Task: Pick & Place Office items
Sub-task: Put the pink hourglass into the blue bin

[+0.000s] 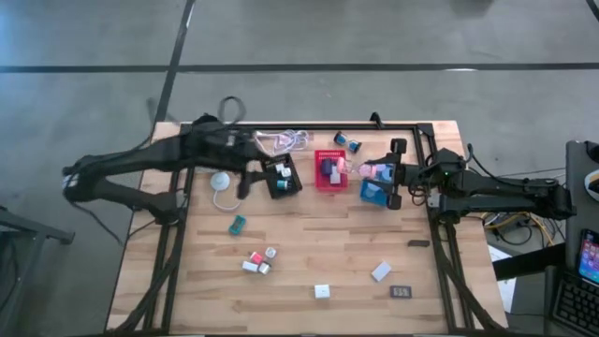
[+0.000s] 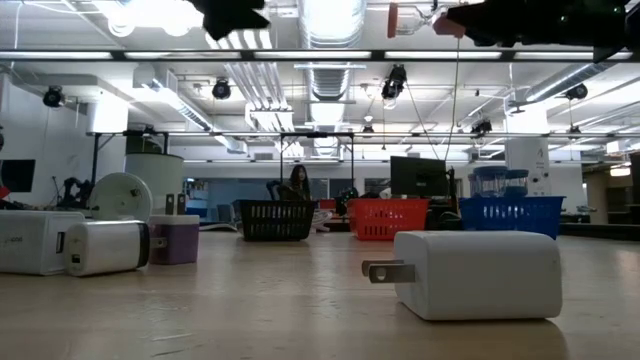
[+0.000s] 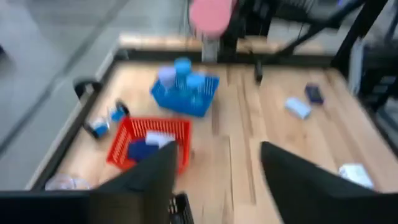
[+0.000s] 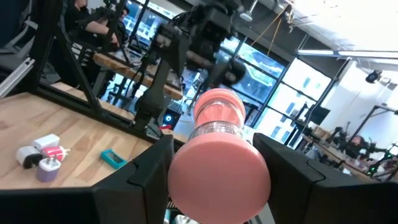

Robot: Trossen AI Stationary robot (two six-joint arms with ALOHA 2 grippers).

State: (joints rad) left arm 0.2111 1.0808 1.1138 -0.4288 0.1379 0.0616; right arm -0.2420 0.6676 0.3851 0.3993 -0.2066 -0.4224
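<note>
Pink hourglass [image 4: 219, 163] clamped between the right gripper [image 1: 382, 172] fingers, held in the air just left of the blue tray [image 1: 375, 194], between it and the red tray [image 1: 329, 171]. Blue tray holds several blue and lavender hourglasses [image 3: 181, 76]; red tray holds a white block [image 3: 160, 138] and a dark blue piece. One small blue hourglass with black ends lies on the table far of the red tray. Left gripper [image 1: 251, 174] sits just left of the black tray [image 1: 282, 175], fingers [image 3: 144, 180] spread apart, nothing between them. White coiled cable [image 1: 281, 140] lies far of the black tray. Near part of the table [image 1: 309, 245]: teal block [image 1: 238, 224], cluster of pink and white blocks [image 1: 259, 260], white blocks [image 1: 322, 291], dark rectangle [image 1: 401, 292].
</note>
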